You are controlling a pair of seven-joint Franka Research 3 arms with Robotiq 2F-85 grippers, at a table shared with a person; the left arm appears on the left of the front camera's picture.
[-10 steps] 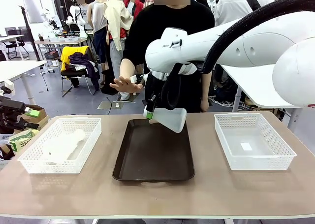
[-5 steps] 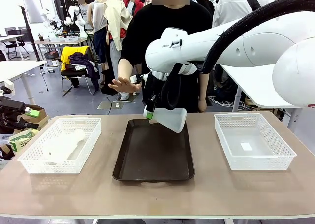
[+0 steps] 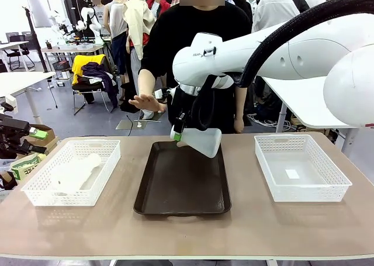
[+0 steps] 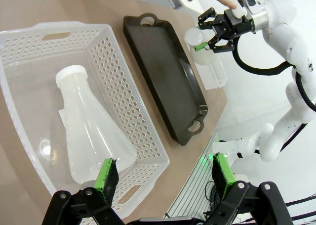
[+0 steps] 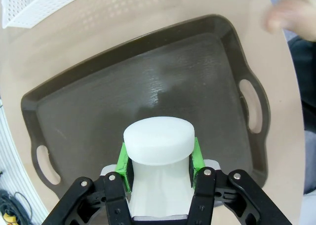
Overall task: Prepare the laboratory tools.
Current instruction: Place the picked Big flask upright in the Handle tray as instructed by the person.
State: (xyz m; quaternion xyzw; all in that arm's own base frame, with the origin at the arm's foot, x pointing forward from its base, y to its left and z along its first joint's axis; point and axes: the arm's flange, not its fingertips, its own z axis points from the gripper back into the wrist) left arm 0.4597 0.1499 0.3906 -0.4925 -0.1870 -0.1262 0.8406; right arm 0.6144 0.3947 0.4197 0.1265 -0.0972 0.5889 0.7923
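One frosted conical flask (image 3: 201,141) hangs tilted over the far end of the dark brown tray (image 3: 181,187). My right gripper (image 3: 177,133) is shut on its neck. In the right wrist view the green pads (image 5: 125,160) clamp that flask (image 5: 158,141) below its rim, above the tray (image 5: 148,81). A second flask (image 3: 75,172) lies on its side in the left white basket (image 3: 35,193). In the left wrist view my left gripper (image 4: 164,173) is open above this flask (image 4: 94,128) and basket (image 4: 143,111), touching neither. That view also has the right gripper (image 4: 216,31) far off.
A white basket (image 3: 299,187) stands at the table's right, holding just a small white slip. The person stands behind the far edge with one hand (image 3: 146,101) held flat out above the table's far left of centre; it is blurred in the right wrist view (image 5: 291,12).
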